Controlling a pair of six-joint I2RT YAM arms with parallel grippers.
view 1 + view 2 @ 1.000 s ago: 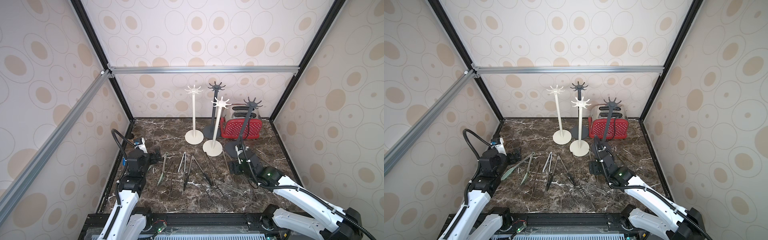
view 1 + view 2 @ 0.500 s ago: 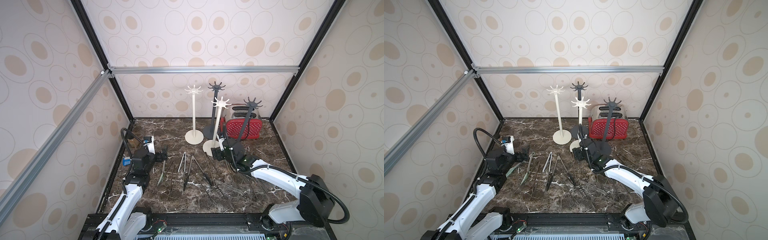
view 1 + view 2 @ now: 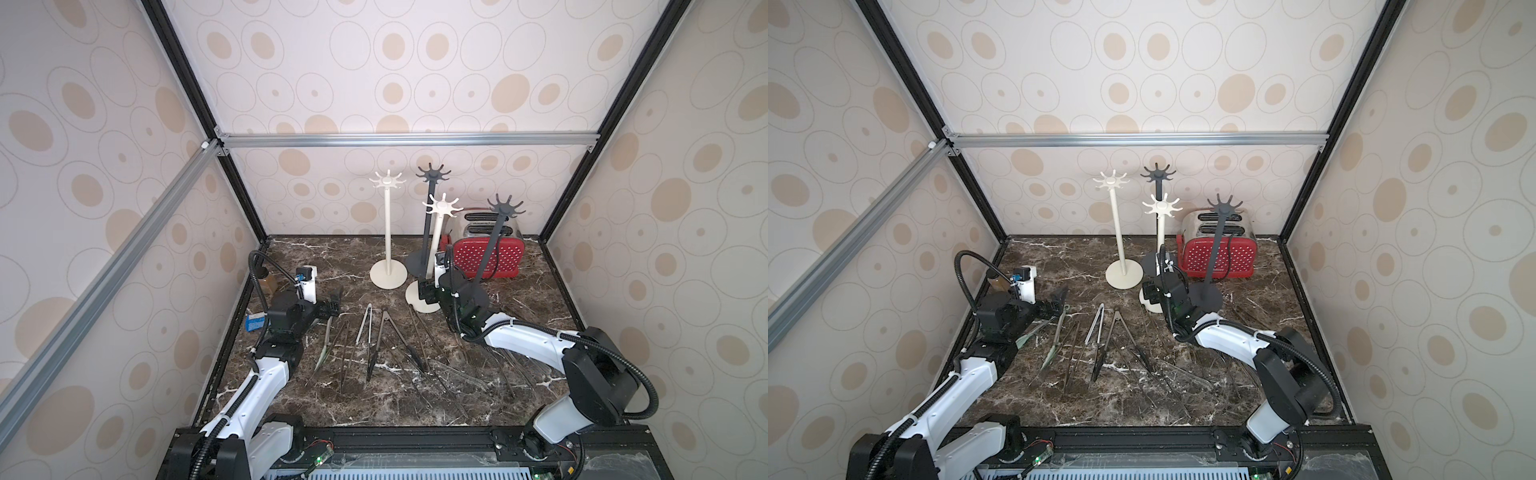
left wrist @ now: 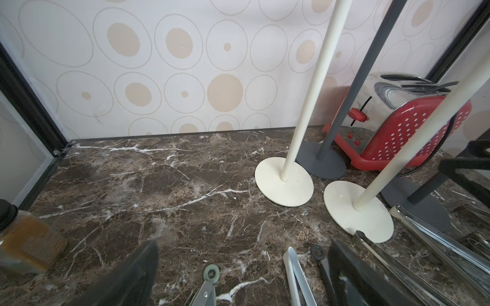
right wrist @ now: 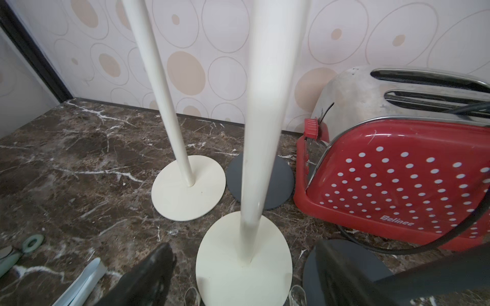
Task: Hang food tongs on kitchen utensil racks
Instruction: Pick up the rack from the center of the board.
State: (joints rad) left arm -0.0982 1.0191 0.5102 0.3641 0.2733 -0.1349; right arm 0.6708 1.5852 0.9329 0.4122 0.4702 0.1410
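Several food tongs (image 3: 368, 332) lie side by side on the marble, more under my right arm (image 3: 490, 361). Four kitchen utensil racks stand at the back with bare hooks: a cream one (image 3: 387, 232), a dark grey one (image 3: 428, 216), a nearer cream one (image 3: 437, 241) and a nearer dark grey one (image 3: 490, 249). My left gripper (image 4: 241, 265) is open high over the tongs' ring ends; green-ringed tongs (image 4: 210, 275) lie below its fingers. My right gripper (image 5: 244, 265) is open, one finger on each side of the nearer cream rack's pole (image 5: 265, 119), not touching it.
A red dotted toaster (image 3: 490, 257) with a black cord stands behind the racks at the back right. An amber bottle (image 4: 26, 243) and a small blue box (image 3: 254, 323) sit by the left wall. Walls close in three sides.
My right arm has swung from the front right to the nearer cream rack, jaws narrowing slightly. My left gripper has moved up to the far ends of the tongs.
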